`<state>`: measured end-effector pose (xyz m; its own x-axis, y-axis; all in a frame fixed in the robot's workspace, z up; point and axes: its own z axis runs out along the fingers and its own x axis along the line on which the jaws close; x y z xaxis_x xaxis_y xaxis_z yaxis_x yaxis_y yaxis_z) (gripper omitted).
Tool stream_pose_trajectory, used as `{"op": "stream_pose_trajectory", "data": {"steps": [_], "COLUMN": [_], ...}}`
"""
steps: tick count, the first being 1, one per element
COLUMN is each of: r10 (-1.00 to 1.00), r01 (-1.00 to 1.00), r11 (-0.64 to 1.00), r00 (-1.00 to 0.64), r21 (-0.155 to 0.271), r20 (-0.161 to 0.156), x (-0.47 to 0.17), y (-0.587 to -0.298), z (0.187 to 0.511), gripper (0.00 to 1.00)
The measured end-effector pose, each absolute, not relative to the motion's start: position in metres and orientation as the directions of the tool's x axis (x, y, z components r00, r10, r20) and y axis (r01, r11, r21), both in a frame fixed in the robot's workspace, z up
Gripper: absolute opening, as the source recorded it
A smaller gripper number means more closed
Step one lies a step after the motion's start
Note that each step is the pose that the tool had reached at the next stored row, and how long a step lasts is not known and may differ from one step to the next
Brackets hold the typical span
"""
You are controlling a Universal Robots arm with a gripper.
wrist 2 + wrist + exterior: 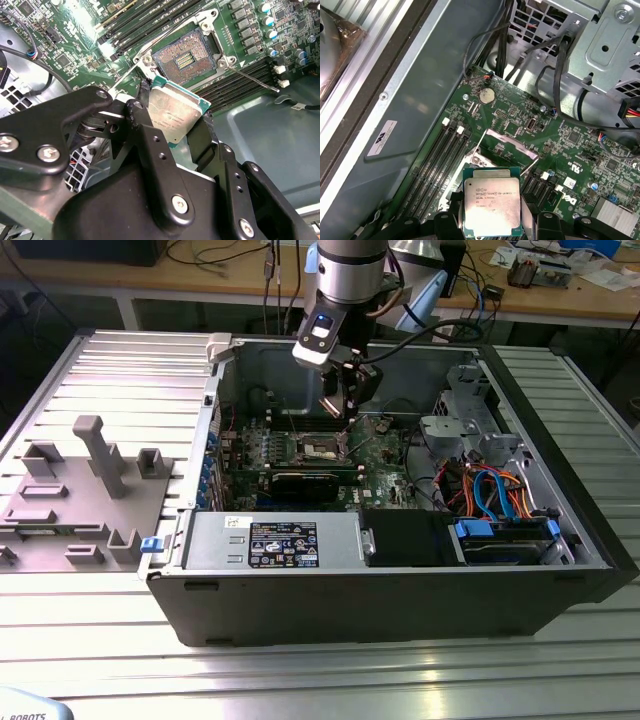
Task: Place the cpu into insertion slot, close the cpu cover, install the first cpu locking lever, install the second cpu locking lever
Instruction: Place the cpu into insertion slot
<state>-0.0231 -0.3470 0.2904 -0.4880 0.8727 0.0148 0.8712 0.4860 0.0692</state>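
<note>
grey fixture tray sits on the tabletop at the exterior view's left, with the open pc case just beside it to the right. inside, the tool is clamped on the cpu, a finger on each opposite edge. the chip hangs tilted above the insertion slot, whose pins are bare. the cpu cover is flipped up.
</note>
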Motion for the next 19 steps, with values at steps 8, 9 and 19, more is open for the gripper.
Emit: {"op": "stream_pose_trajectory", "data": {"steps": [8,9,19], "r10": [0.876,0.877,0.881], "r01": [0.875,0.875,0.880], "r11": [0.480,0.479,0.470], "r00": [-0.482,-0.481,-0.472], "r21": [0.069,0.069,0.069], "r20": [0.015,0.015,0.015], "x": [-0.0231,-0.0231,-0.0231], "y": [-0.3470,-0.3470,-0.3470], "z": [0.2903,0.2903,0.2904], "gripper": [0.54,0.54,0.54]}}
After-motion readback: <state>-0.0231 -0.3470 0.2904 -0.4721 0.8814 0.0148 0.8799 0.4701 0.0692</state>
